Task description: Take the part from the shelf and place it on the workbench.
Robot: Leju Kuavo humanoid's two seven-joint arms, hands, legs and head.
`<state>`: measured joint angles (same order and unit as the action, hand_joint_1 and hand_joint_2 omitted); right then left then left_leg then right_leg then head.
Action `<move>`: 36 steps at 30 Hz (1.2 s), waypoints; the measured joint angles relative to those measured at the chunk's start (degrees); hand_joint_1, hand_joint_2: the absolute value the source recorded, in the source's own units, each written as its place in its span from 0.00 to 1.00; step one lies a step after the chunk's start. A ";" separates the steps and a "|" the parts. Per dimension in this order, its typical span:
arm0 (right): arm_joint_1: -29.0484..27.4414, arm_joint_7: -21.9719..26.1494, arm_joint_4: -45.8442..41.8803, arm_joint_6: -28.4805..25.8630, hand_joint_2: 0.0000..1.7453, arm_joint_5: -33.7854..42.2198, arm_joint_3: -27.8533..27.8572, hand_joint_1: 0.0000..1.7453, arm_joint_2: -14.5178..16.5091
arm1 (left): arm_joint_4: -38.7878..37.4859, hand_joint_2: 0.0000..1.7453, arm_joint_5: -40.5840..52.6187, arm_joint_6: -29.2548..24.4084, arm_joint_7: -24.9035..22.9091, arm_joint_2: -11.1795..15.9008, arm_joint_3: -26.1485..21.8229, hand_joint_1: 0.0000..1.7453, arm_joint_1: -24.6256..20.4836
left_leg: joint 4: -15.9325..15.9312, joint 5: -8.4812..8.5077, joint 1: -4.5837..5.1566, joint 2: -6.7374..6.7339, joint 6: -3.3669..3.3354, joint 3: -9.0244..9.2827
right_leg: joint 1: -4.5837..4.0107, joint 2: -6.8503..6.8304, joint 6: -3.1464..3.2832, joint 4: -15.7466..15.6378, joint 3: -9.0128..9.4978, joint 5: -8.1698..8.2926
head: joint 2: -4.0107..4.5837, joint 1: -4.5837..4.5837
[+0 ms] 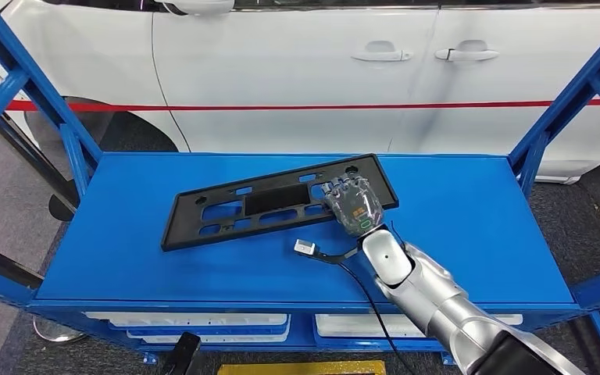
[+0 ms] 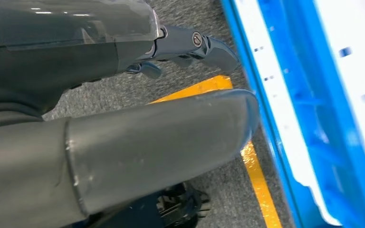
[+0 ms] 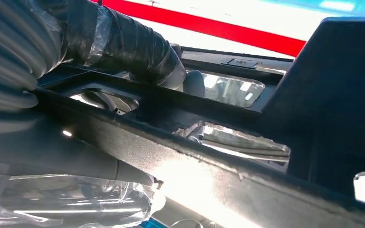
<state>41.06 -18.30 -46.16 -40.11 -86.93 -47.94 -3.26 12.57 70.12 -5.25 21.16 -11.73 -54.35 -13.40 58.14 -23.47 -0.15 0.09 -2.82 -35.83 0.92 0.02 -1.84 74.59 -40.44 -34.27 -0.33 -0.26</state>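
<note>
Head view: right hand (image 1: pixel 351 205) grips the black part (image 1: pixel 269 201) on the blue shelf (image 1: pixel 469 226). Left hand (image 2: pixel 123 142) hangs over the floor, fingers loosely apart, holding nothing.

Long black slotted part (image 1: pixel 266 205), flat, angled across the blue shelf (image 1: pixel 476 226)

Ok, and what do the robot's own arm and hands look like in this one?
The right arm is silver with rounded segments and a black cable along it. The right hand is dark, wrapped in clear plastic film, with a small green mark near the wrist. The left hand has a thick grey thumb and darker fingers.
</note>
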 joint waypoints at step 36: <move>-15.85 34.35 -35.87 2.73 1.00 27.56 17.45 1.00 14.92 | 0.00 1.00 -3.09 3.51 5.44 1.26 0.11 0.00 4.75 | 0.87 -2.39 -0.05 0.20 1.44 1.79 | -0.57 -0.09 2.01 -14.48 6.42 6.80 | 0.00 -0.39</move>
<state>25.20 16.05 -82.03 -37.38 -59.37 -30.49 11.66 12.57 67.03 -1.74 26.59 -10.47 -54.23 -8.65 59.01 -25.86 -0.20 0.29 -1.37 -34.04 0.35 -0.07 0.16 60.11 -34.03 -27.47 -0.33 -0.66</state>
